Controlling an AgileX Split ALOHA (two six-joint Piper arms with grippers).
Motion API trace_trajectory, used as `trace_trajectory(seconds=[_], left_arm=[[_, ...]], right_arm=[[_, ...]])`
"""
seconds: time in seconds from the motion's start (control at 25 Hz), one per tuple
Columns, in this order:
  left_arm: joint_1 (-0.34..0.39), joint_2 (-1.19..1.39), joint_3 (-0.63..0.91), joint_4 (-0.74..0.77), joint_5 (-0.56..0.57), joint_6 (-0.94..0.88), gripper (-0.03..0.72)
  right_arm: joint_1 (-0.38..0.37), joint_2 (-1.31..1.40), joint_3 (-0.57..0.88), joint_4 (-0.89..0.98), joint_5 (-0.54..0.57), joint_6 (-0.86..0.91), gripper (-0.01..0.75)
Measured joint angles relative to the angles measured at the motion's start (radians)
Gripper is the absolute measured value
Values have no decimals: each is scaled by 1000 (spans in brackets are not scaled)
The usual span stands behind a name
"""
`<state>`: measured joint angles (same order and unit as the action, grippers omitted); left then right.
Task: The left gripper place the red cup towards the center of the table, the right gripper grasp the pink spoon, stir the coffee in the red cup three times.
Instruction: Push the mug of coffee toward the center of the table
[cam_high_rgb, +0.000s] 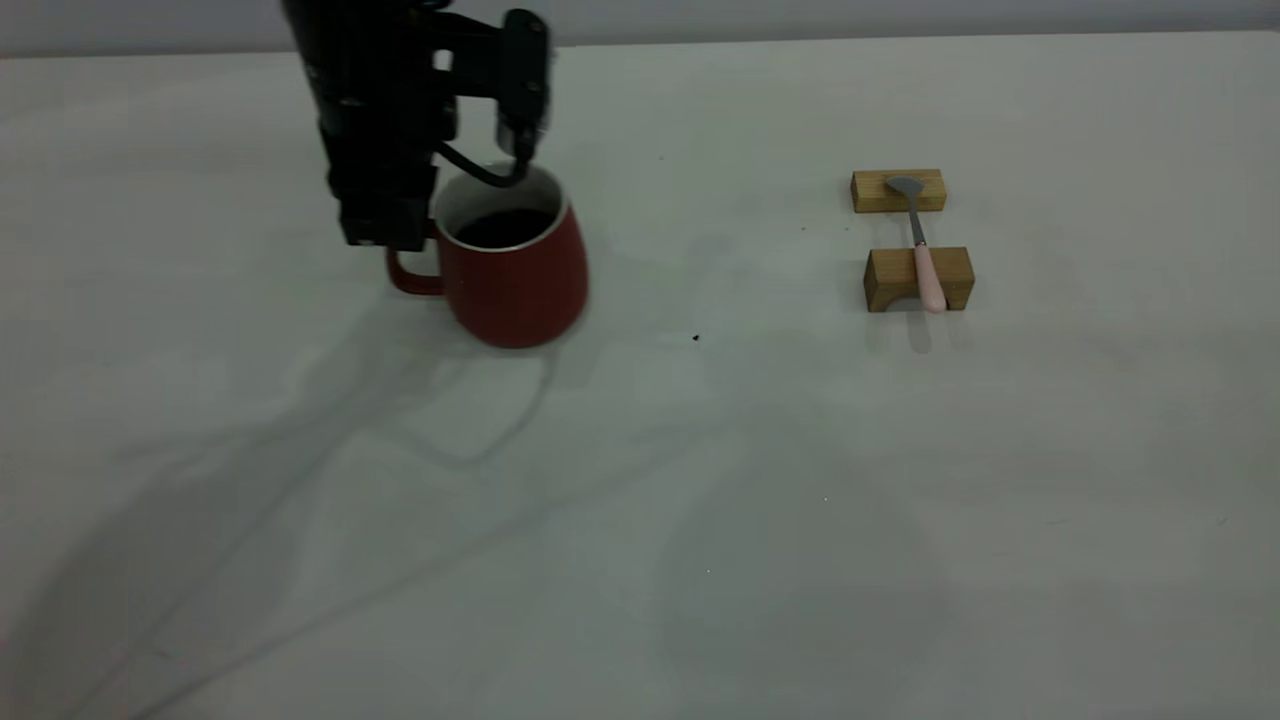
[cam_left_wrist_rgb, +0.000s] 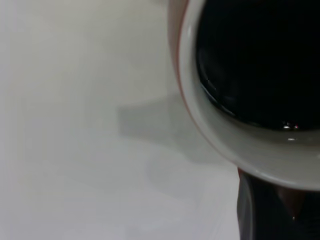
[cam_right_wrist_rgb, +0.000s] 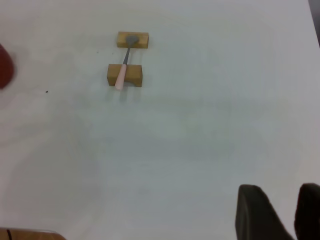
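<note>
The red cup stands left of the table's middle, with dark coffee inside its white lining. My left gripper comes down from above and is shut on the cup's handle. Close up in the left wrist view, the rim and coffee fill the upper right of the picture, with one dark finger below them. The pink spoon lies across two wooden blocks at the right. My right gripper hangs far from the spoon, partly open and holding nothing.
The spoon's bowl rests on the far wooden block and its handle on the near block. A small dark speck marks the table between cup and blocks. A sliver of the red cup shows in the right wrist view.
</note>
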<state>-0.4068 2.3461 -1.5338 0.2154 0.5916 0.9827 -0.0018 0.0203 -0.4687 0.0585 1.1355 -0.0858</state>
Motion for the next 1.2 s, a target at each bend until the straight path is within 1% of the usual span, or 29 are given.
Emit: trace_trajectory(seconds=[0.28, 0.56, 0.64, 0.68, 0.76, 1.0, 1.08, 1.2], left_arm=[[-37, 0, 0, -22, -41, -2, 214], [-42, 1, 0, -36, -44, -2, 215], [-42, 1, 0, -36, -44, -2, 233], [-42, 1, 0, -36, -45, -2, 248], [-42, 1, 0, -38, -55, -2, 304], [-42, -9, 0, -8, -52, -14, 514], [-42, -37, -12, 1, -19, -48, 578], [-42, -121, -54, 17, 43, -158, 612]], right_arm=[[0, 0, 0, 0, 0, 0, 238], [0, 0, 0, 0, 0, 0, 238], [0, 0, 0, 0, 0, 0, 238], [0, 0, 0, 0, 0, 0, 238], [0, 0, 0, 0, 0, 0, 238], [0, 0, 0, 0, 0, 0, 238], [0, 0, 0, 0, 0, 0, 238], [0, 0, 0, 0, 0, 0, 238]])
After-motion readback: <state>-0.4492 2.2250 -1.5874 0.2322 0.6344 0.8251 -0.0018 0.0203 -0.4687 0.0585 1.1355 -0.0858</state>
